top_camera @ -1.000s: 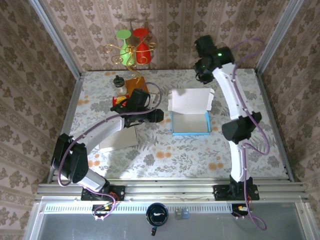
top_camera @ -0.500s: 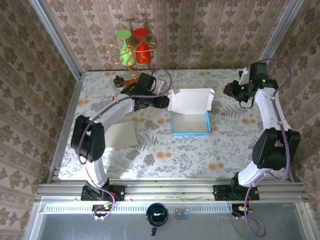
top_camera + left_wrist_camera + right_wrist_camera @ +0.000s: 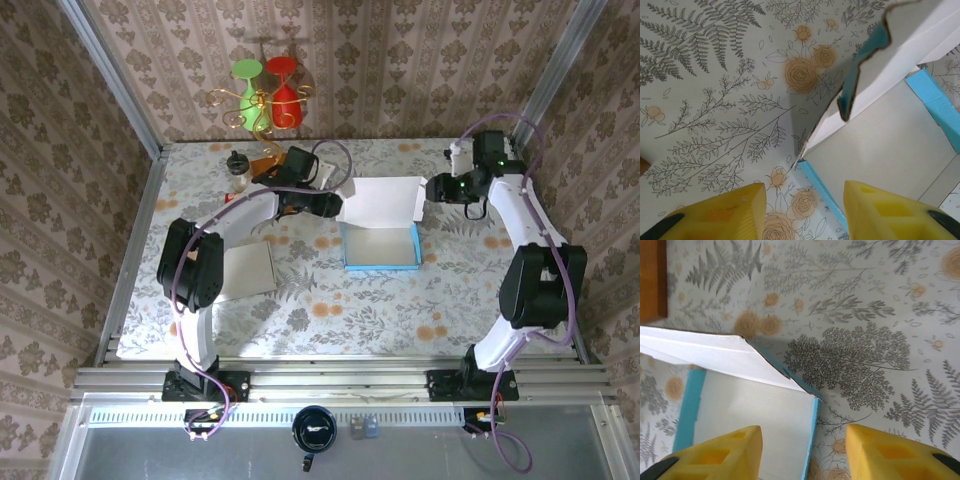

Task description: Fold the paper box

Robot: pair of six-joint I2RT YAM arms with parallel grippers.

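While paper box (image 3: 380,243) sits lid-up, left gripper (image 3: 804,192) and right gripper (image 3: 804,432) stand partly open, empty.

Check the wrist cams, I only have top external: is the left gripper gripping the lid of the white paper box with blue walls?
Observer: No. The left gripper is open, yellow fingers short of the lid.
Operator: Right one?
Observer: The right gripper is open too; the blue wall of the paper box shows between its fingers, ungripped.
Operator: Lid flaps tucked?
Observer: No. The side flap near the left gripper juts out, blue face showing.
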